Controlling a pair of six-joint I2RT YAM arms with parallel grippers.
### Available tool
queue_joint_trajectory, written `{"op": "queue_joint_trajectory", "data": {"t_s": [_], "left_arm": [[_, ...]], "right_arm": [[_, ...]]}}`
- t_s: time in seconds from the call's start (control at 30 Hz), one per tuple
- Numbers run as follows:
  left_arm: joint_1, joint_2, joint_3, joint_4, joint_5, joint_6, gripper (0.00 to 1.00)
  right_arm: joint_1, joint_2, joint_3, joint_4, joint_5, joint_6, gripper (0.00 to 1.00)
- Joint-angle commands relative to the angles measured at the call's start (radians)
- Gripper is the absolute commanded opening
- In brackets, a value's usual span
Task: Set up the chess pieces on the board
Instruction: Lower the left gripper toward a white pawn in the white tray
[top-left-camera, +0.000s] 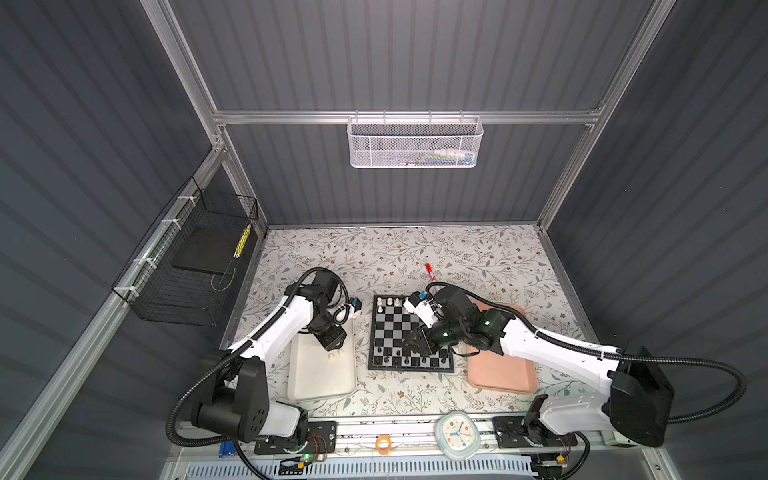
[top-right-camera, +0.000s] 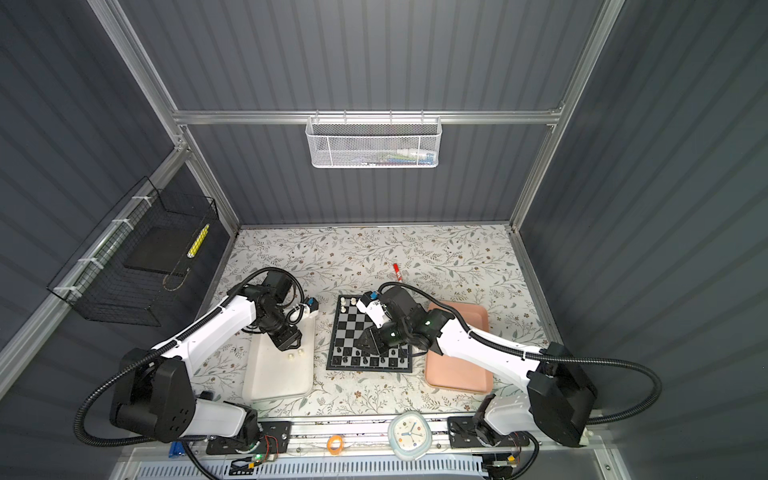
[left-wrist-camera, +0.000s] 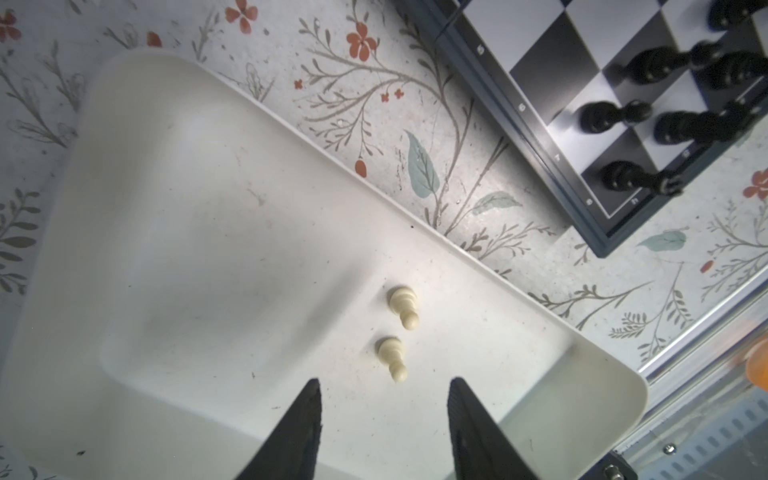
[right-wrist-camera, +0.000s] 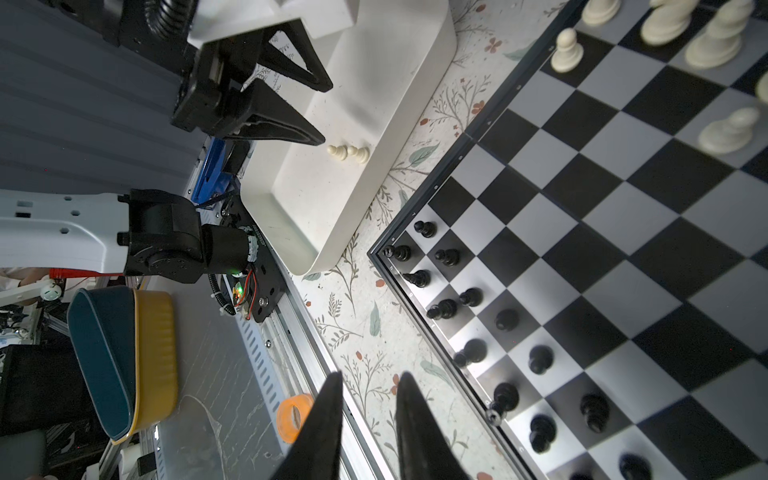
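Chess pieces (top-left-camera: 398, 360) in black occupy the two near rows of the board (top-left-camera: 385, 332), which lies on the floral table (top-left-camera: 415, 249) between a white tray (top-left-camera: 322, 384) and a pink tray (top-left-camera: 505, 376). A few cream pieces (top-left-camera: 388, 302) stand at its far edge. Two cream pawns (left-wrist-camera: 402, 307) sit side by side in the white tray. The left gripper (left-wrist-camera: 384, 381) hangs above that tray, just beside the pawns, jaws spread and empty. The right gripper (right-wrist-camera: 369, 376) hovers over the board's near part, jaws slightly parted, holding nothing.
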Motion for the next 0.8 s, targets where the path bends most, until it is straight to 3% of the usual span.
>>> {"op": "queue_joint_trajectory", "data": {"t_s": [0.0,0.77], "left_arm": [[-0.001,0.018,-0.022,0.018,0.016,0.037,0.51],[-0.034,0.058,-0.063,0.058,0.023,0.051,0.46]], "right_arm": [[0.004,0.002,0.027,0.009,-0.015,-0.007,0.25],[0.006,-0.001,0.022,0.008,-0.029,0.002,0.25]]}}
